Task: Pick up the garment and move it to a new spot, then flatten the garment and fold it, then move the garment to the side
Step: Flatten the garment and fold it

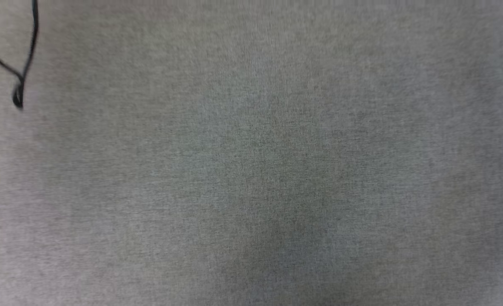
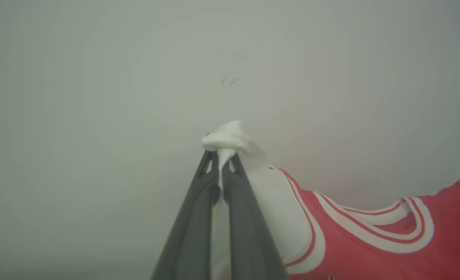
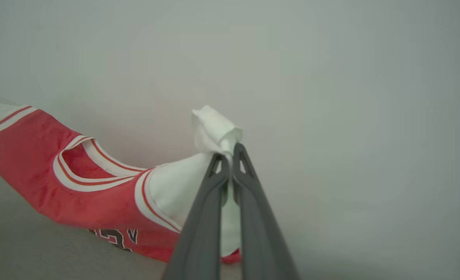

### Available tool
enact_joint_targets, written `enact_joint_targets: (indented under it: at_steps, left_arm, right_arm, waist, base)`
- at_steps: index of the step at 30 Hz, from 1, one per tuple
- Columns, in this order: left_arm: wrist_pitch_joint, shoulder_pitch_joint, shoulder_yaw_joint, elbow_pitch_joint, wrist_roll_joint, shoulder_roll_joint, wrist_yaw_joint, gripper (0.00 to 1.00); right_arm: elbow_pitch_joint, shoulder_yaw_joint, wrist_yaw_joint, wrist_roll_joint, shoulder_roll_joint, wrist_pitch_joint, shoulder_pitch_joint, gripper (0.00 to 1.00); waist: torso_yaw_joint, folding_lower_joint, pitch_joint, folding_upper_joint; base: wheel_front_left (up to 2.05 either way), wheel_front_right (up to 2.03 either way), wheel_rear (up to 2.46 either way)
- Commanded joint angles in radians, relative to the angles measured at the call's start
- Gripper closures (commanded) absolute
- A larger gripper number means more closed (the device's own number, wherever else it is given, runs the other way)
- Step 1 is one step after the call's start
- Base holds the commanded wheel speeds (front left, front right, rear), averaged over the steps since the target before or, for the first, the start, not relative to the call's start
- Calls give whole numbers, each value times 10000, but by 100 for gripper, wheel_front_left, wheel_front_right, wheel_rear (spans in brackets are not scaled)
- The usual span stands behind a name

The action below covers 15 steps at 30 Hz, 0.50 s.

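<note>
Left gripper (image 2: 222,155), right gripper (image 3: 228,152) — pinching the garment (image 2: 350,241), white cloth bunched.

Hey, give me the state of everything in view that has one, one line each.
left end effector: shut on bunched white sleeve fabric.
right end effector: shut on bunched white sleeve fabric.
garment: unfolded, sagging between the two end effectors.
black cord: lying slack on the grey surface.
</note>
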Motion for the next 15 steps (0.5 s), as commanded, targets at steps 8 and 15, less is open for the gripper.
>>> enact_joint_targets:
  at_steps: [8, 15]
  left_arm:
    - [-93, 3867, 482, -1361, -105, 170, 223, 100]
    - [-99, 7915, 760, -2816, -210, 216, 954, 100]
  right_arm:
    - [-1067, 951, -7, 1097, -746, -55, 3225, 100]
    - [-2606, 1129, -7, 1574, -1355, 348, 6553, 100]
  waist:
    - [235, -1, -2062, 0]
    - [319, -1, -3369, 0]
  base:
    - [0, 0, 0]
    - [0, 0, 0]
